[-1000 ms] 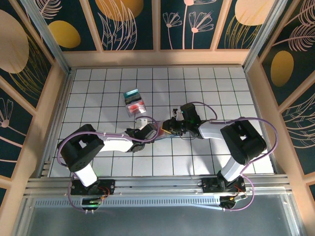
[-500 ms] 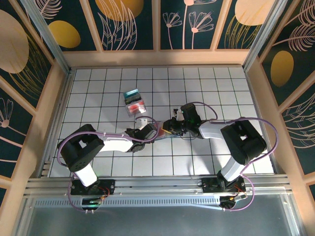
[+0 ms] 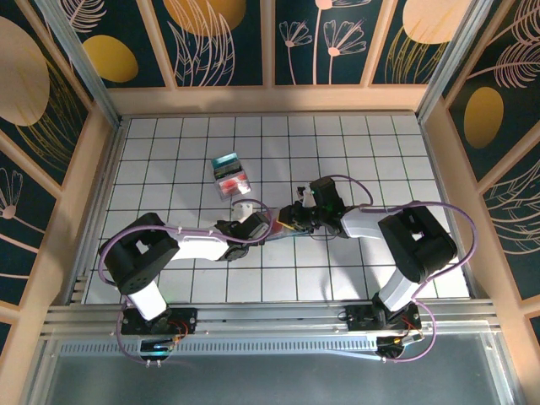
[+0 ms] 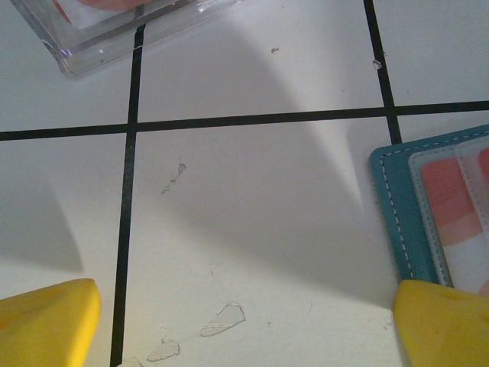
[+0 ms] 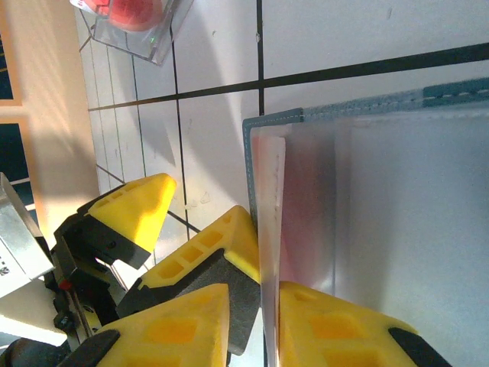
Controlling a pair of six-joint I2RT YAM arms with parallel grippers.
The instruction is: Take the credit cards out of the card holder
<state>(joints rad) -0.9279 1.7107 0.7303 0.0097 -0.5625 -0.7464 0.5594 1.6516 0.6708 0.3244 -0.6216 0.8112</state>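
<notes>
While the card holder lies open near the middle of the bench, a little toward the near edge, a pink credit card sits in its clear pocket, not yet out. The right gripper has its jaws nearly together astride a thin pale edge at the pocket's mouth. Whether they truly pinch it, and whether that edge is card or pocket film, I cannot tell. The left gripper stands spread wide just beside it, one fingertip at the holder's teal corner and the other over bare tile. Toward the far edge, left of centre and well apart, lie a teal card and a clear case with something red in it.

As I judge the risks, so little pins the holder that it may slide or lift along with the card. A grip on film alone would only tug the pocket, and a shallow pinch may slip off. The two grippers are also close enough to knock together.
</notes>
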